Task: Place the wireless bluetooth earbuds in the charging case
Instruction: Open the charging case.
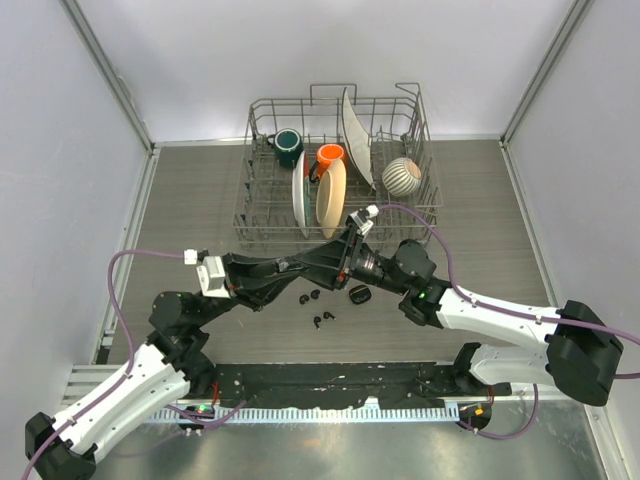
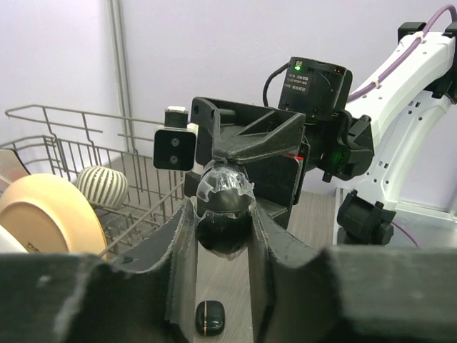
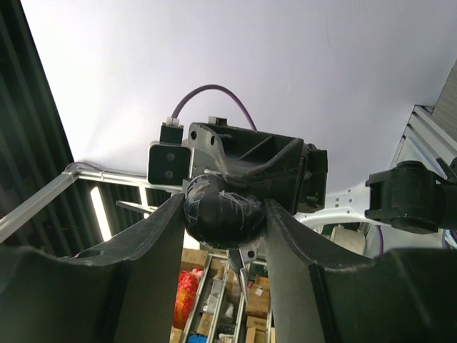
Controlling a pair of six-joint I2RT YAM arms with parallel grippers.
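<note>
The step in hand looked like opening the charging case (image 2: 226, 237), which both arms held above the table (image 1: 190, 210), just near of the dish rack (image 1: 262, 212). The left gripper (image 2: 223, 211) was clenched on the case's lower half. The right gripper (image 3: 225, 214), facing it, was clamped on the rounded upper half. To do this well, one arm should have served as the anchor while the other eased its half away slowly, whichever way the lid swung. The smooth, rounded shell could easily have squirted out from between narrow fingers. The opened case would then have needed setting down mouth up.

The case was a glossy black, egg-like shell with crinkled clear tape around its upper part. The earbuds (image 1: 321, 320) were tiny black buds lying loose on the table, near of the grippers and left of a second black oval object (image 1: 358, 293). None could be seen in the case.
</note>
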